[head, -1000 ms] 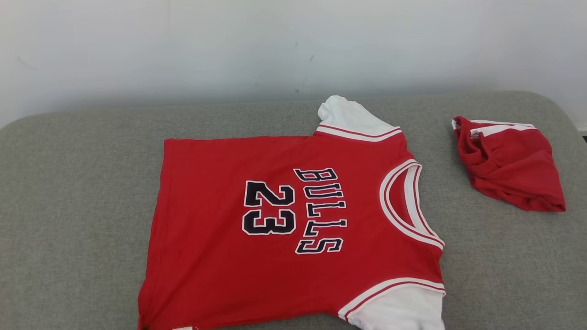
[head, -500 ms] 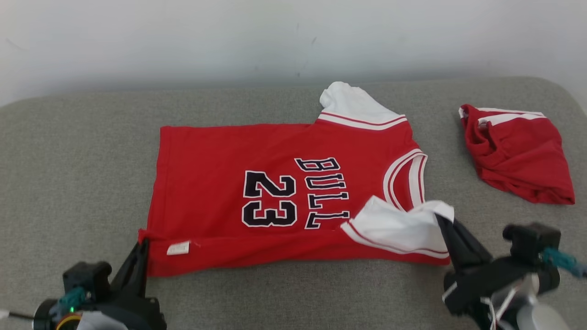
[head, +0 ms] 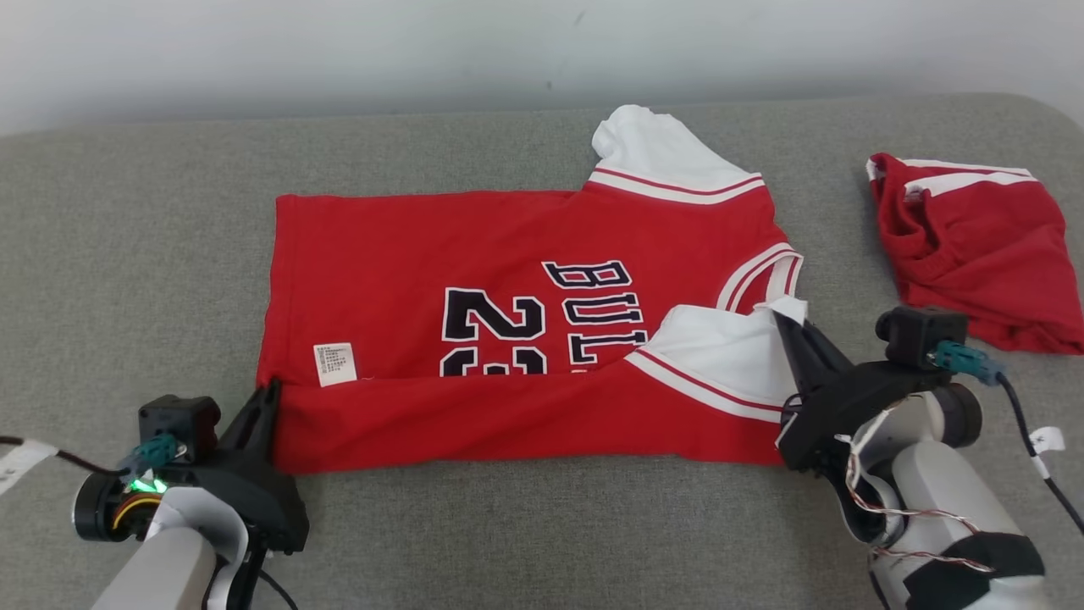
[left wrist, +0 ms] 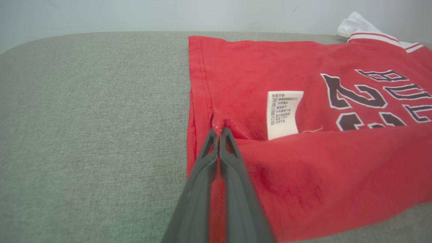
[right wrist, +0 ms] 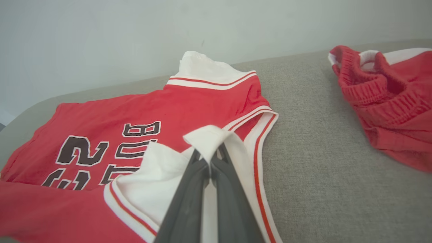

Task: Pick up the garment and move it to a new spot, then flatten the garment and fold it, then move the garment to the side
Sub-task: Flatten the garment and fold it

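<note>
Here, a red jersey [head: 508, 280] is seen lying in the middle of a grey cushion [head: 127, 254]. Its neck is pointed to 3 o'clock and its bottom hem to 9 o'clock. The near edge is lifted and turned over toward 12 o'clock, so the lower half of the black number is hidden. A white tag [head: 334, 364] is seen at the fold, just beside the left gripper [head: 269, 396].

That gripper is found at 8 o'clock in the head view. Its two dark fingers are pressed tight together, and the red corner of the hem is pinched between them.

The right gripper [head: 783, 326] is found at about 4 o'clock. Its fingers are squeezed together too, and the near sleeve [head: 728, 356], a white one, is held between them. This sleeve is draped over the fingertips and laid across the end of the black letters.

The far sleeve [head: 648, 148] is stuck out at 12 o'clock. Red shorts [head: 974, 246] are bunched up at 2 o'clock, well apart from the jersey.
</note>
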